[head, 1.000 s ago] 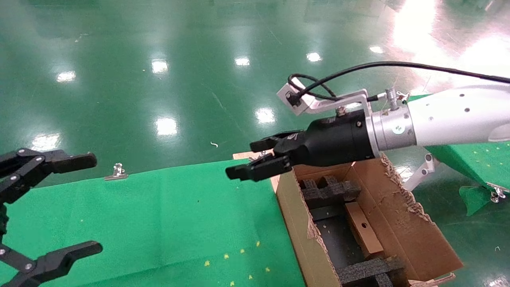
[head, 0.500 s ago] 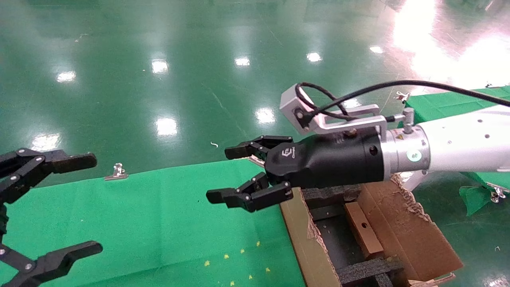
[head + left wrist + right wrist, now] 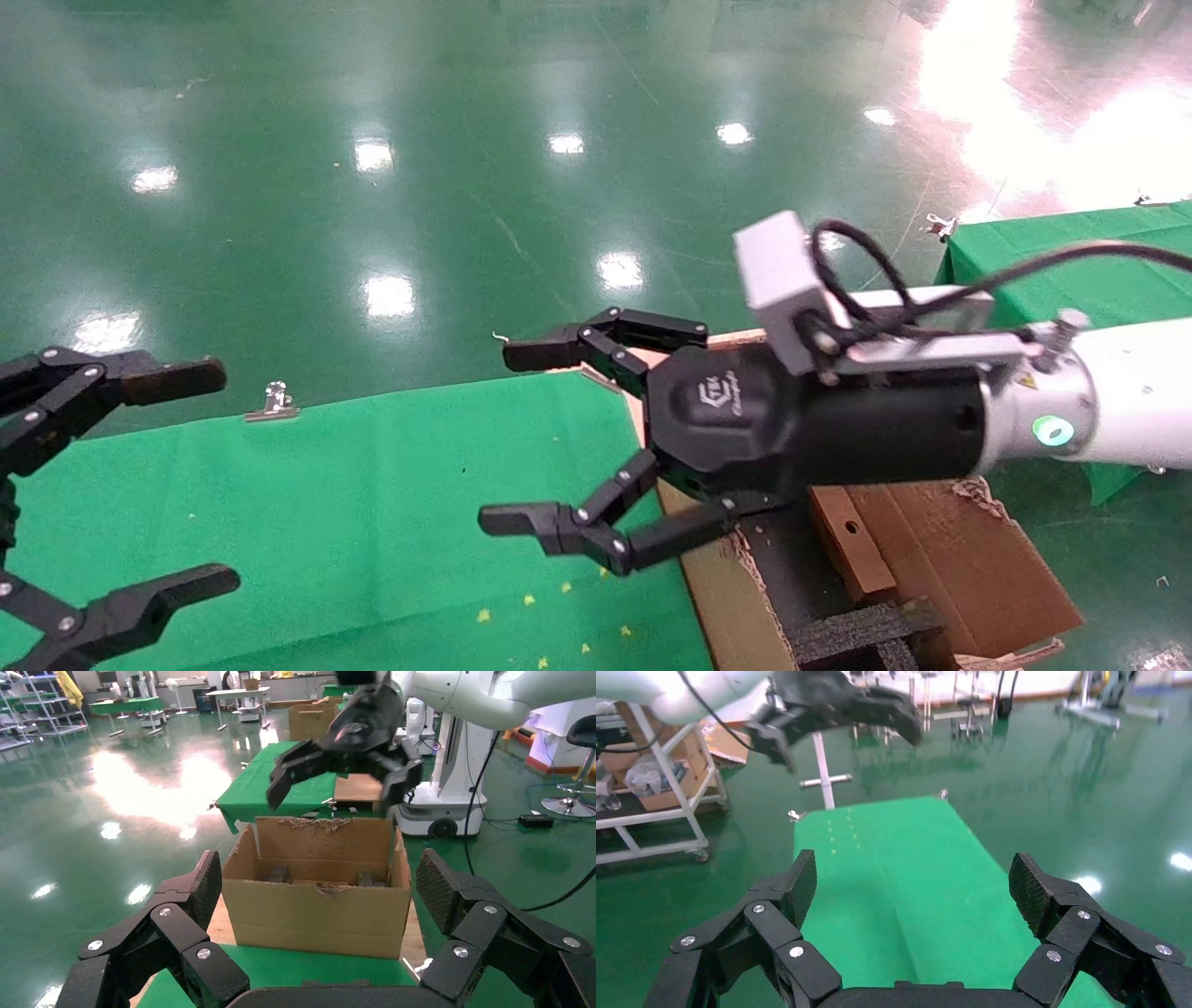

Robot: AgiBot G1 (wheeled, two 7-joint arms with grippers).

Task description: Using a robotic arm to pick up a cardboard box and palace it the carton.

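The carton [image 3: 959, 559] stands at the right end of the green table, with ragged flaps and black foam inserts [image 3: 857, 636] inside. The small cardboard box [image 3: 849, 545], hole face up, lies inside the carton against its right wall. My right gripper [image 3: 512, 436], on the white robotic arm [image 3: 1127, 401], is open and empty. It hovers over the carton's left wall, fingers pointing left over the table. The left wrist view shows it [image 3: 344, 745] above the carton [image 3: 320, 913]. My left gripper [image 3: 207, 477] is open and empty at the left edge.
The green cloth table [image 3: 372, 503] has yellow flecks near the front and a metal clip [image 3: 275, 401] at its far edge. A second green table [image 3: 1052, 247] stands at the right rear. A shelf trolley [image 3: 652, 783] stands beyond the table's left end.
My right gripper has come up and nearer over the carton's left side, turned about its axis, and its fingers are still spread wide. The small box stays in the carton. The left arm has not moved.
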